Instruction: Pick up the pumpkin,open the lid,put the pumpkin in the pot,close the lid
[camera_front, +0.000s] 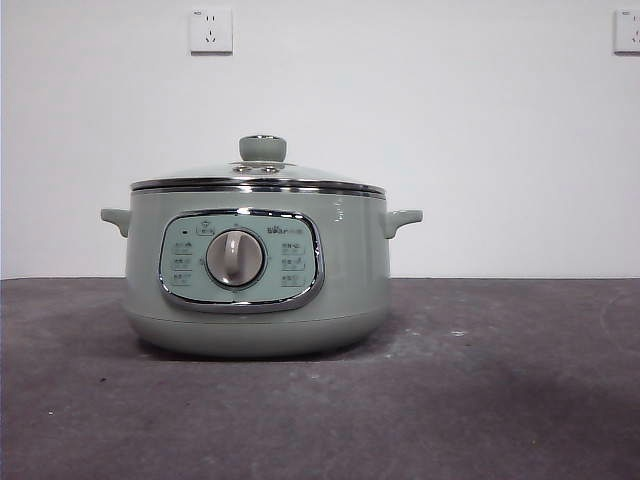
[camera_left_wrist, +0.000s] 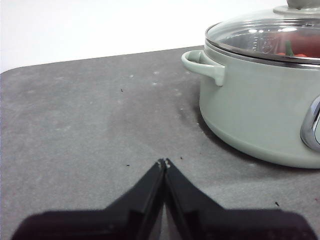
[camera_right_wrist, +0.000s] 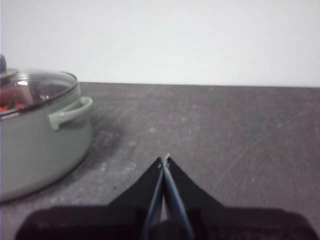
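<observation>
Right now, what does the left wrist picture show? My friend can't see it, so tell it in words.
A green pot sits on a dark grey table with its glass lid on, and something orange-red with a bit of green shows through the glass. The left gripper is low over the table, apart from the pot, jaws shut and empty.

The pot (camera_front: 256, 270) panel's small logo (blurred) perhaps reads "Bear".

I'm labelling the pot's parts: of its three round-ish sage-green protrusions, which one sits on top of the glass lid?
The knob, centred atop the lid. The other two are side handles, one on each flank of the pot, below the chrome rim.
</observation>
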